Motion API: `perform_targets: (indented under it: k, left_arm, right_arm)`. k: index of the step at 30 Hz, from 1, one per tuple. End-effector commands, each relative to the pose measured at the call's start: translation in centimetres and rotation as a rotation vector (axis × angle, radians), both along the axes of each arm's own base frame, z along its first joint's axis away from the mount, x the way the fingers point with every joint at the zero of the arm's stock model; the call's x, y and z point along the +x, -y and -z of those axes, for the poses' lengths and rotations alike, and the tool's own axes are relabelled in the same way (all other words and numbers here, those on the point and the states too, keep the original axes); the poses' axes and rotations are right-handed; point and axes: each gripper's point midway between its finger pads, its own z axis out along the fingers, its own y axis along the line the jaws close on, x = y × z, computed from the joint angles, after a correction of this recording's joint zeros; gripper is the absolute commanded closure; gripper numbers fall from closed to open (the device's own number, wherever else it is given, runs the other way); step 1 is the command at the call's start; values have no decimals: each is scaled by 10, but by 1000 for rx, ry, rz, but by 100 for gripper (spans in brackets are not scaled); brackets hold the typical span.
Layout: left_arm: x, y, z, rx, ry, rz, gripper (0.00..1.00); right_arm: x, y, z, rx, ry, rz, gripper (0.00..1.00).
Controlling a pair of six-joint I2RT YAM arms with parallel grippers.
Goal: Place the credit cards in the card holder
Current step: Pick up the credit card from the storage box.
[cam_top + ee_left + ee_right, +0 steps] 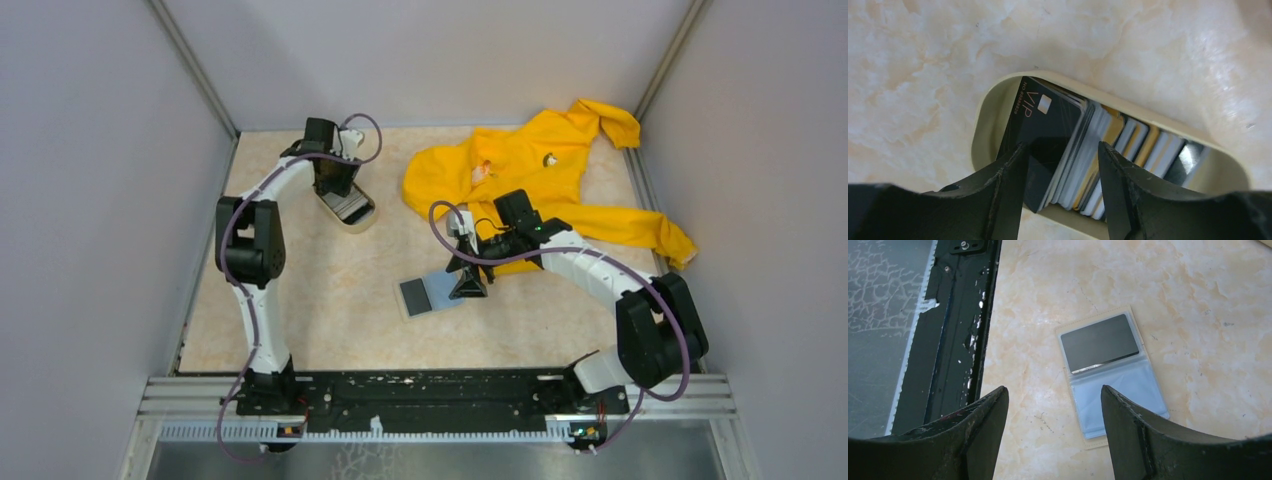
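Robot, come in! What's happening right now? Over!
Left end effector straddling cards in beige tray, grip unclear. Right end effector open above card holder. Dark grey card in holder. Yellow garment behind, not blocking.

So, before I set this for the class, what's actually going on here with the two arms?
The left gripper is down at a beige tray of upright cards, its fingers straddling a black VIP card; whether it pinches is unclear. The right gripper hovers open over the card holder, lying open on the table with a dark grey card and an empty light blue pocket on its two halves. A yellow garment lies behind.
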Motion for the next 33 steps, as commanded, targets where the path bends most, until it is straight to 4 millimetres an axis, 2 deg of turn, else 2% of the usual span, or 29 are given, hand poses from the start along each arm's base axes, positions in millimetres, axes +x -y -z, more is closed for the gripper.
perform_targets:
  k: [1,6,9,11,14,15,21,25,28,33]
  left_arm:
    - [-12,-5,11,37,-82,47,44]
    - [-10,-12,20,85,-97,47,48]
    - [-10,-12,26,84,-110,50,56]
    - [-11,-12,28,82,-119,47,69]
    - [-11,-11,24,73,-117,34,97]
    - [-11,-10,20,63,-110,34,100]
    - [-14,-1,-6,2,-78,34,100]
    - [-17,0,-9,-8,-100,20,100]
    - [-18,0,-10,-12,-106,17,91]
    - [-18,-1,-9,0,-122,23,88]
  right_arm:
    - [7,-8,-24,66,59,-33,32]
    - [7,-8,-25,68,61,-34,32]
    - [7,-8,-26,69,64,-32,32]
    - [7,-8,-25,67,61,-33,32]
    - [7,-8,-25,68,60,-33,32]
    - [7,-8,-25,68,60,-33,32]
    - [7,-8,-26,69,65,-34,32]
    - [7,-8,-28,71,68,-35,32]
    - [6,-8,-27,71,66,-36,32]
    - [6,-8,-28,73,68,-36,32]
